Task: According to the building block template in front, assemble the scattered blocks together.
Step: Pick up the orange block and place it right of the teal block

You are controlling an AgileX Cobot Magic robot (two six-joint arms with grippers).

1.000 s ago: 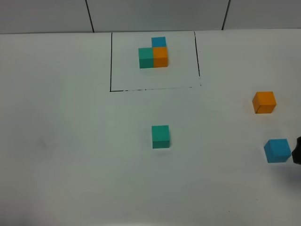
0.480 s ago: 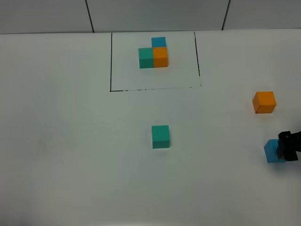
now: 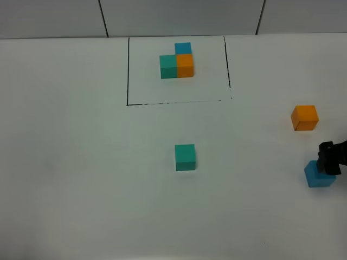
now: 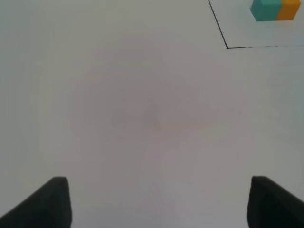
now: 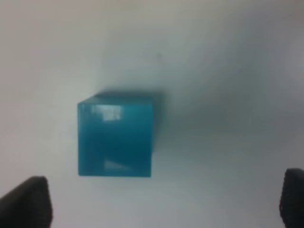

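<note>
**Layout: table top, high view**

You will find the template trio point(image 3: 177, 64) at the back of the table point(image 3: 81, 179), inside the drawn rectangle point(image 3: 128, 70). Two of its cubes touch side by side, and the third sits behind the right-hand one. In front of the rectangle, near the table's middle, stands one loose cube point(image 3: 185, 157). Well to its right are two more, the farther cube point(image 3: 304, 117) and the nearer cube point(image 3: 319, 176), set apart from each other. The right gripper point(image 3: 331, 158) hangs over the nearer cube's back edge.

high: whole table point(image 3: 65, 162) | left wrist: shares template point(image 4: 271, 10) corner | right wrist: close, downward
</note>
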